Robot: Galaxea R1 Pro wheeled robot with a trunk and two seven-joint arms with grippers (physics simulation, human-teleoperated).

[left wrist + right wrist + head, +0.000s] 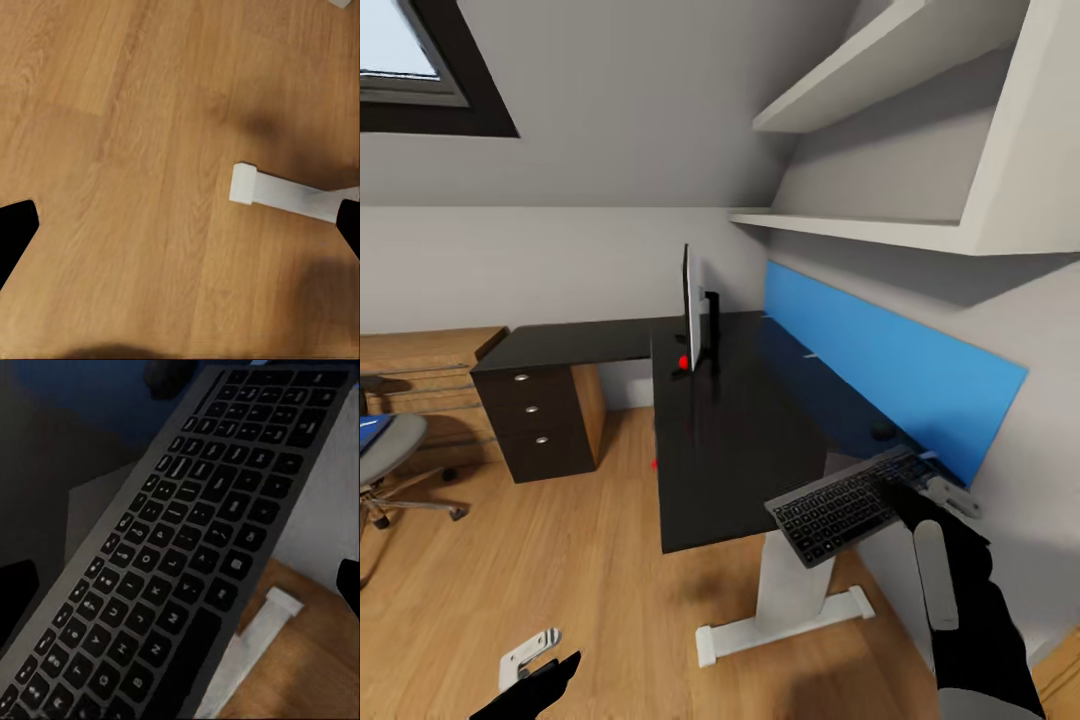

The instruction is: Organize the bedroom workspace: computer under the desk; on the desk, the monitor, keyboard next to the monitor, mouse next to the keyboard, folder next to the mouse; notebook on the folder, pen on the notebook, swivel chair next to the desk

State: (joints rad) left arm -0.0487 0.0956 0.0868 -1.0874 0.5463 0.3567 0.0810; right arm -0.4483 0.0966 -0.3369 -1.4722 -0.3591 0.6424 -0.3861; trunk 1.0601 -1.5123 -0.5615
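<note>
The keyboard (840, 508) (172, 555) lies tilted at the near right corner of the black desk (710, 450), and part of it hangs past the edge. My right gripper (925, 492) (180, 585) is open just over the keyboard's right end, its fingertips spread wide. The mouse (882, 432) (169, 375) sits on the desk just beyond the keyboard. The monitor (693, 318) stands edge-on further back. At the far left is the swivel chair (390, 450) with the blue folder (370, 432) on its seat. My left gripper (540, 662) (180, 225) hangs open low over the floor.
A long blue wall panel (890, 365) runs along the wall behind the desk, under white shelves (880, 230). The dark drawer unit (540, 420) stands under the desk's left wing. The desk's white foot (780, 615) (285, 195) rests on the wood floor (560, 560).
</note>
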